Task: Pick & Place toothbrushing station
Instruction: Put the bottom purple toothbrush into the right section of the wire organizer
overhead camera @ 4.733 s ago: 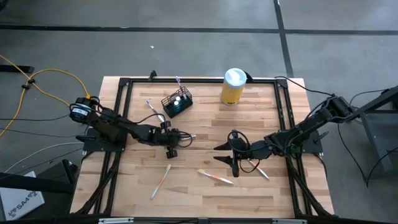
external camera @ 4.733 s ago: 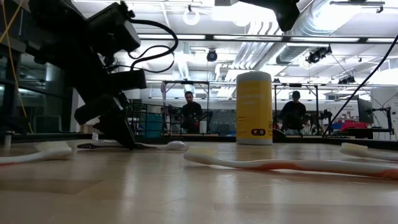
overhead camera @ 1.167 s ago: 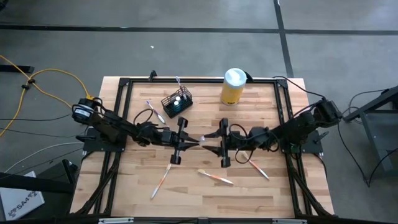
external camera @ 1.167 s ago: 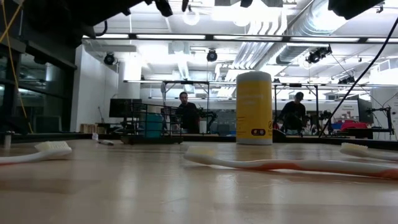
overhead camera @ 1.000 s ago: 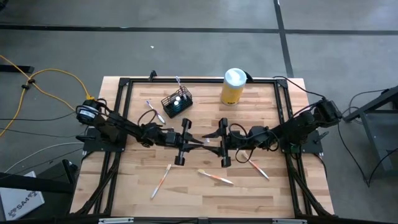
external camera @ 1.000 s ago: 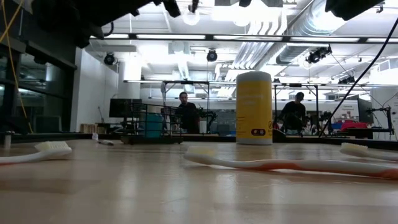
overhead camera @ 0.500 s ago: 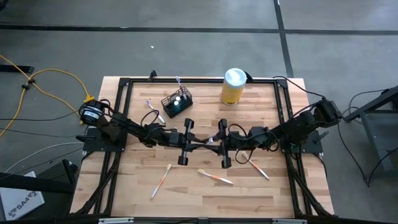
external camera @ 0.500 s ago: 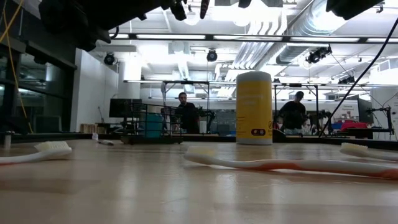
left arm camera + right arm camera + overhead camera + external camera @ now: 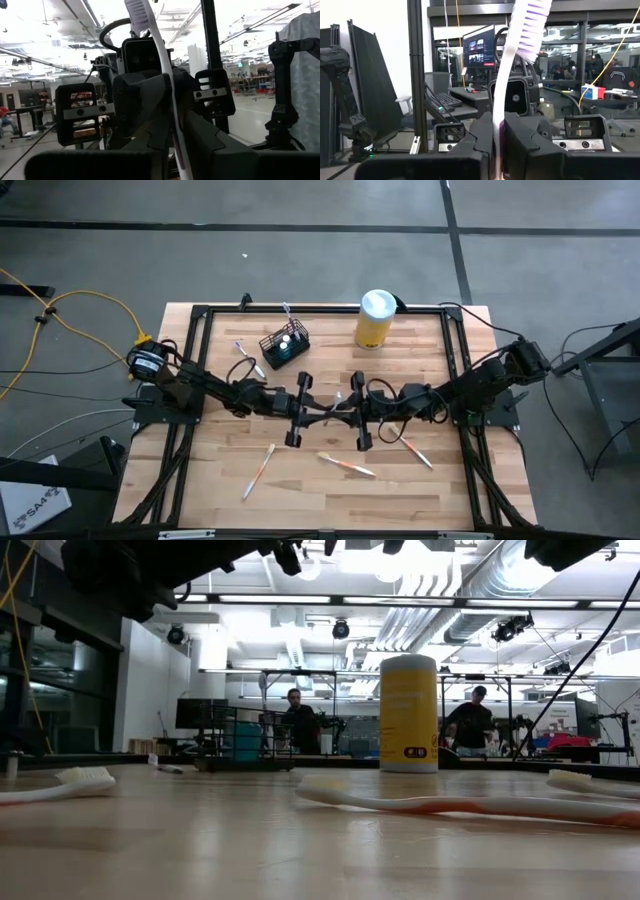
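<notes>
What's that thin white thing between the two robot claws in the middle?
A toothbrush, seen in both wrist views; the right gripper is shut on it, facing the left gripper.

High view: looked straight down over the whole desk (image 9: 420, 480).
Low view: sat at desk level, facing the room.
Wrist views: faced each other, close.

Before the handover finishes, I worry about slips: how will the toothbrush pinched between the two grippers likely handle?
The toothbrush looks thin and smooth, so it may pivot in the right gripper. Probably light and stiff: it stands straight between the fingers. The left gripper faces it closely.
</notes>
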`<state>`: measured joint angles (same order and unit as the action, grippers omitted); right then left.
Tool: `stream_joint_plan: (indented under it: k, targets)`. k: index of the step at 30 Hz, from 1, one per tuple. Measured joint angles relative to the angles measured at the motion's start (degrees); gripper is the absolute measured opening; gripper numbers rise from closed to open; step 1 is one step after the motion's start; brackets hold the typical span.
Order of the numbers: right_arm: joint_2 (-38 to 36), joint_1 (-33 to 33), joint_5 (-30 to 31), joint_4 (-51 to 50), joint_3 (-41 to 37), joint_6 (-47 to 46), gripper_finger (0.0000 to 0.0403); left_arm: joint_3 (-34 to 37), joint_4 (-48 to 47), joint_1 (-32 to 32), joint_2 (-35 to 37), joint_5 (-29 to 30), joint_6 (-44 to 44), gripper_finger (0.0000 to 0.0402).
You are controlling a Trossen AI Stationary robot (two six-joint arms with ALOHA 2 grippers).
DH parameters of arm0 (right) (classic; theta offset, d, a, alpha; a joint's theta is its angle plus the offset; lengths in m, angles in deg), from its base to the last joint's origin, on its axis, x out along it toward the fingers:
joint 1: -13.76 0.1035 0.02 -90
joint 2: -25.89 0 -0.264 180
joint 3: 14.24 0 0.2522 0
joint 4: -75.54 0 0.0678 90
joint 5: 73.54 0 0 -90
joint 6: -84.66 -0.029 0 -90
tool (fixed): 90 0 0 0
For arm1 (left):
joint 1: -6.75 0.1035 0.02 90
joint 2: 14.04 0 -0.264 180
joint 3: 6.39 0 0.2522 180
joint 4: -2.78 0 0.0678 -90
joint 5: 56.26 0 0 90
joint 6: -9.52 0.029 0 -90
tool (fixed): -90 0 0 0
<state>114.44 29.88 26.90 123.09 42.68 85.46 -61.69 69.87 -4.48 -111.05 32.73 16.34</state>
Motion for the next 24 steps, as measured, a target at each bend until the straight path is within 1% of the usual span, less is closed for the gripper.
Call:
stream_joint_plan:
  k: [8, 11, 16, 21, 24]
  targets:
    - [0.02, 0.17, 0.36, -1.91, 0.00, -0.96, 0.0017, 0.00, -7.40, 0.01, 0.04, 0.26, -1.06, 0.0089]
    - [0.00, 0.85, 3.26, -2.83, 0.00, -0.10, 0.0017, 0.07, -10.26, 0.01, 0.04, 0.74, -1.06, 0.0100]
    - [-1.74, 2.67, 8.03, -7.31, 0.00, 0.84, 0.0016, 1.19, -11.26, 0.01, 1.08, 1.14, -1.10, 0.0104]
    - [-4.06, 5.32, 12.53, -11.64, 0.00, 2.14, 0.0016, 2.28, -17.07, 0.01, 5.91, 2.59, -1.05, 0.0104]
    - [-4.59, 6.34, 13.79, -12.98, 0.02, 1.98, 0.0016, 2.35, -19.33, 0.02, 8.36, 1.90, -1.15, 0.0104]
